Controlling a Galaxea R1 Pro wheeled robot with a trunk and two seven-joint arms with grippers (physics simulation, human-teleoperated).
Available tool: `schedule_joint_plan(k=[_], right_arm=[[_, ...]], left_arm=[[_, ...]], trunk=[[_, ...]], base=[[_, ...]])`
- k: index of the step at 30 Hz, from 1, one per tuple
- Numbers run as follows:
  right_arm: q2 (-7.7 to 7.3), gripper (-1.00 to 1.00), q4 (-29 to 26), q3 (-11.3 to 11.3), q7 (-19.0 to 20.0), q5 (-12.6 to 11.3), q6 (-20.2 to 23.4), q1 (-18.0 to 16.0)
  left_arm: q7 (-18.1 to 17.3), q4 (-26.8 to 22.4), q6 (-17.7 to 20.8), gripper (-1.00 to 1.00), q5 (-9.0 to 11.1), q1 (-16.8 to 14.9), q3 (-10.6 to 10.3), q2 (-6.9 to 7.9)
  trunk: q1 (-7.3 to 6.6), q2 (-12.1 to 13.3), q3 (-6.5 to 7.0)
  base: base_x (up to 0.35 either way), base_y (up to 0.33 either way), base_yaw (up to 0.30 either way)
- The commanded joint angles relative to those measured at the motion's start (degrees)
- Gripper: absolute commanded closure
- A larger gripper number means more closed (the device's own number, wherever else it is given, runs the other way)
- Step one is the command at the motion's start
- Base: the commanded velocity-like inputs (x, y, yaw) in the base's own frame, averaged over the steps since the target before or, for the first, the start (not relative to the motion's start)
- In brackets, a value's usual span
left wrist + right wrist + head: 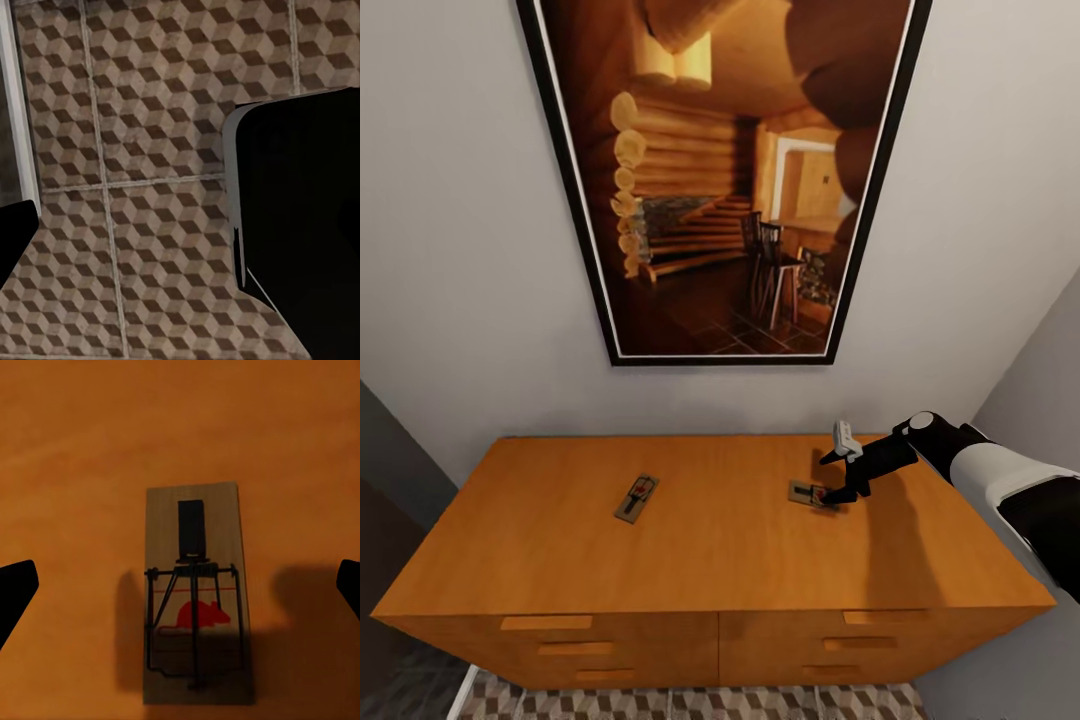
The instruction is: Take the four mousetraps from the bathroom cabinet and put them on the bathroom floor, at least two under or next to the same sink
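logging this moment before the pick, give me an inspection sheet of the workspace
surface: flat orange-brown cabinet top, drawer fronts below.
job's things: two mousetraps on the top; left mousetrap lies alone, right mousetrap sits under the right tool, apart from both fingertips.
clutter: nothing seen.
grippers: right tool open above the right mousetrap; one fingertip shows at each side. Left tool faces the cube-pattern floor; state cannot be told.
cables: nothing seen.
surroundings: framed picture on the pale wall behind; patterned tiles in front of the cabinet.
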Motion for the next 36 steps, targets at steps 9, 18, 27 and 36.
schedule_joint_plan(k=[9,18,27,36], right_arm=[[-0.02,-1.0,-0.07,-0.46,0.11,0.6,-0.33,0.49],[-0.02,-1.0,-0.07,-0.44,0.1,0.6,-0.33,0.78],[-0.02,-1.0,-0.07,-0.47,0.04,0.6,-0.33,0.83],[-0.02,-1.0,-0.06,-0.48,0.03,0.6,-0.33,0.84]], left_arm=[[0.09,0.14,-0.29,-1.0,0.42,-0.06,-0.51,-0.03],[0.09,0.14,-0.3,-1.0,0.39,-0.06,-0.51,-0.03],[0.08,0.14,-0.3,-1.0,0.39,-0.06,-0.51,-0.03],[0.08,0.14,-0.3,-1.0,0.39,-0.06,-0.51,-0.03]], trunk=[[0.03,-0.11,-0.83],[0.03,-0.11,-1.56],[0.03,-0.11,-2.29],[0.03,-0.11,-2.93]], base=[[0.0,0.0,0.0],[0.0,0.0,0.0],[0.0,0.0,0.0],[0.0,0.0,0.0]])
